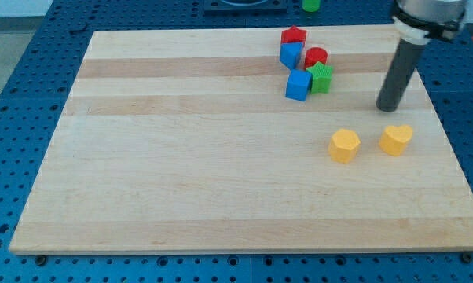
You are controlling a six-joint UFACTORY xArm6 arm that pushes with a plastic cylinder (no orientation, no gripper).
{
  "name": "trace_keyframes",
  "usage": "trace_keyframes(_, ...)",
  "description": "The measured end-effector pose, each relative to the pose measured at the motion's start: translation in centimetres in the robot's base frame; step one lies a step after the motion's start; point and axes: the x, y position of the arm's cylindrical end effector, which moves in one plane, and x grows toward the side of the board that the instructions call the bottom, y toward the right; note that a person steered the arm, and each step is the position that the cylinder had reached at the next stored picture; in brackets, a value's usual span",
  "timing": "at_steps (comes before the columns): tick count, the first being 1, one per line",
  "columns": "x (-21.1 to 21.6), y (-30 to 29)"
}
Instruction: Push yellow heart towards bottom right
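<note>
The yellow heart [396, 139] lies on the wooden board [181, 173] at the view's right, a little below mid-height. My tip [389, 108] rests on the board just above the heart, slightly to its left, with a small gap between them. A yellow hexagon block [344, 145] sits to the left of the heart.
A cluster of blocks stands near the view's top, left of the rod: a red star [294, 35], a blue block [291, 54], a red cylinder [316, 56], a green star [320, 77] and a blue cube [298, 85]. A green object [310, 5] lies off the board at the top.
</note>
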Motion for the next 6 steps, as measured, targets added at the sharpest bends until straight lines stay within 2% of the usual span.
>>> trace_keyframes(3, 9.5, -4.3)
trace_keyframes(4, 9.5, -4.8)
trace_keyframes(5, 5.2, -4.1)
trace_keyframes(6, 3.1, -1.0)
